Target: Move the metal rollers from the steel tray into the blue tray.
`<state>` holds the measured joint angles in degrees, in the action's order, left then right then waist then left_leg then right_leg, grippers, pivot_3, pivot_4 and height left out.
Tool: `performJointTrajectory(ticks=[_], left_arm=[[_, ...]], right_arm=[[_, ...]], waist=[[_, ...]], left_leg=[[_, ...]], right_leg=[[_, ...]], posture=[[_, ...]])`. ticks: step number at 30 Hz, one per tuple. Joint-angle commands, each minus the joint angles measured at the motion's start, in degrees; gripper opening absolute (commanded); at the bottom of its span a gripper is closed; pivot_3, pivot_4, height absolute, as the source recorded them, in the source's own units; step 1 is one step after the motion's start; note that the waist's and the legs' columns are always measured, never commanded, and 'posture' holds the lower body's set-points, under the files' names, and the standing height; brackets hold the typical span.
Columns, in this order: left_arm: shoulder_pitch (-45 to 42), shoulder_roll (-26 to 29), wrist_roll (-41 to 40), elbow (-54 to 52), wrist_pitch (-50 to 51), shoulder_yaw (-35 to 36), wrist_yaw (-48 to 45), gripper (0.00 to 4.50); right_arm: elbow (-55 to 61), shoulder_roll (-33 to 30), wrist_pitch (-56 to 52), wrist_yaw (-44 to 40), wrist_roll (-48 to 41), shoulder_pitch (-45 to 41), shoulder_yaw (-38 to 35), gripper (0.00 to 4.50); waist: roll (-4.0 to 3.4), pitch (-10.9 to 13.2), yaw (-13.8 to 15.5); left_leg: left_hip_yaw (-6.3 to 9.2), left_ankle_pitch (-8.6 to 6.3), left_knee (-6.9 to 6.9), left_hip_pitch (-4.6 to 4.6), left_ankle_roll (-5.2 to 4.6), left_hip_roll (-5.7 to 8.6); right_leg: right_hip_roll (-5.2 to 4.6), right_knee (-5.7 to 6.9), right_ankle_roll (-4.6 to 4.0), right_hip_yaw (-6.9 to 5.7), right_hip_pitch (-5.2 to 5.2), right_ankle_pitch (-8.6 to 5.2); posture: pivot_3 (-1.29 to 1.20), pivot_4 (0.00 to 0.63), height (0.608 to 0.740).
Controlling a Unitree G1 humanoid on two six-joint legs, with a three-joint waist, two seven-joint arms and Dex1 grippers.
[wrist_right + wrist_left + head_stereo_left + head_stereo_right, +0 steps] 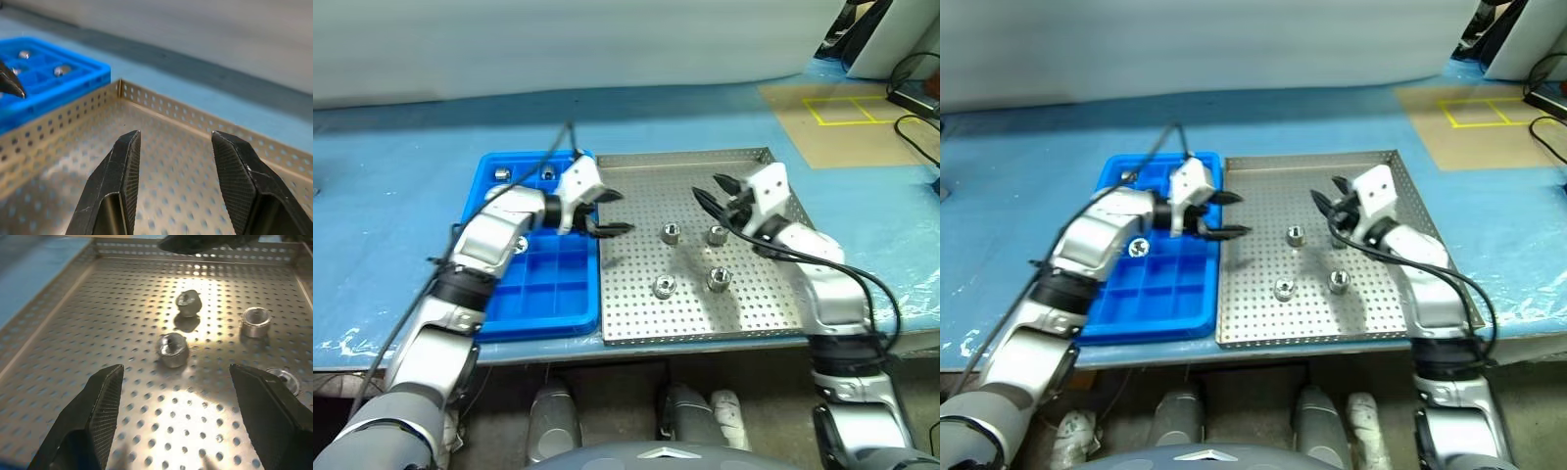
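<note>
Perforated silver sheet nearest: the steel tray (pixel 636 313), square and low-rimmed, lying on a desk (pixel 391 196) covered in blue film; touching its left rim, the blue tray (pixel 533 308), narrower, gridded into small square compartments.

Four metal rollers (pixel 664 286) loose on the steel tray's middle, two nearer and two farther, each apart from the others; seen close in the left wrist view as stubby shiny cylinders with a central hole (pixel 172 349). More rollers in the blue tray, among them one (pixel 520 246) in a compartment partway up its left side, beside the left forearm; two (pixel 502 174) in the far row, side by side in neighbouring compartments.

Left gripper (pixel 609 211) hovering over the steel tray's left edge, just past the blue tray, pointing right toward the rollers; fingers (pixel 100 401) spread wide, holding nothing, with the nearest roller lying between them in the wrist view but well ahead of the tips.

Right gripper (pixel 713 188) over the steel tray's far right part, above and beyond the rollers, aimed left and forward; fingers (pixel 122 171) parted with a clear gap, pinching nothing, bare perforated floor and the tray's far rim between them.

Farther off on the right, a tan panel (pixel 842 122) marked with yellow tape squares; dark cables (pixel 915 98) at the far right edge.
</note>
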<state>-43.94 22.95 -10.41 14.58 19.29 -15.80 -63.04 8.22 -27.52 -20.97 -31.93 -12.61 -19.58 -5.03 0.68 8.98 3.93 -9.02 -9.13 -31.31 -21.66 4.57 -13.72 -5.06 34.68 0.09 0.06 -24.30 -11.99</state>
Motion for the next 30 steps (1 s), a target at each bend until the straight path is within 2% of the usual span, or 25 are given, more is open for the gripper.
performJointTrajectory(ticks=[1,4,11,17,24,30], left_arm=[[-2.5,-3.1,2.4,5.0,-5.3,-4.7,-4.6,3.67],[-3.7,-5.1,3.8,9.1,-7.9,-7.5,-8.7,3.67],[-7.0,-8.3,7.8,20.3,-15.3,-10.5,-13.6,3.67],[-8.4,-11.7,9.1,24.0,-17.7,-10.3,-15.7,3.67],[-8.2,-13.7,11.0,26.3,-18.2,-10.9,-16.2,3.67],[-8.1,-13.5,12.9,27.5,-17.5,-11.1,-16.8,3.67]], right_arm=[[6.0,-1.9,-1.9,0.3,-2.0,2.3,-3.7,2.40],[11.9,-2.7,-6.7,-0.7,-5.6,6.3,-5.1,2.40],[22.7,-7.3,-17.6,-6.1,-16.2,16.0,-7.6,2.40],[29.7,-11.2,-25.9,-6.1,-23.0,19.2,-8.3,2.40],[43.7,-10.9,-37.1,4.8,-29.1,18.0,-8.2,2.40],[49.2,-10.1,-42.7,11.9,-33.5,17.1,-8.2,2.40]], waist=[[0.00,0.0,-0.7],[-0.01,0.0,-1.7],[-0.03,0.0,-1.8],[-0.02,0.0,-1.8],[-0.03,0.0,-1.8],[-0.03,0.0,-1.7]], left_leg=[[0.00,0.00,0.00,0.01,-0.01,0.00],[-0.04,-0.02,-0.01,0.03,-0.04,0.00],[-0.29,-0.10,-0.08,0.33,-0.21,-0.01],[-0.43,-0.26,-0.24,0.49,-0.47,-0.02],[-0.47,-0.24,-0.20,0.51,-0.43,-0.04],[-0.50,-0.21,-0.19,0.51,-0.37,-0.02]], right_leg=[[0.01,0.00,0.00,0.01,0.00,0.00],[0.00,0.00,-0.01,0.04,0.00,0.00],[-0.03,-0.16,-0.21,0.22,0.23,-0.12],[-0.11,-0.23,-0.21,0.26,0.39,-0.12],[-0.09,-0.26,-0.20,0.29,0.35,-0.12],[-0.10,-0.29,-0.19,0.33,0.35,-0.13]], posture=[[-0.21,0.150,0.740],[-0.26,0.150,0.740],[-0.32,0.150,0.740],[-0.33,0.150,0.740],[-0.35,0.150,0.740],[-0.36,0.150,0.740]])
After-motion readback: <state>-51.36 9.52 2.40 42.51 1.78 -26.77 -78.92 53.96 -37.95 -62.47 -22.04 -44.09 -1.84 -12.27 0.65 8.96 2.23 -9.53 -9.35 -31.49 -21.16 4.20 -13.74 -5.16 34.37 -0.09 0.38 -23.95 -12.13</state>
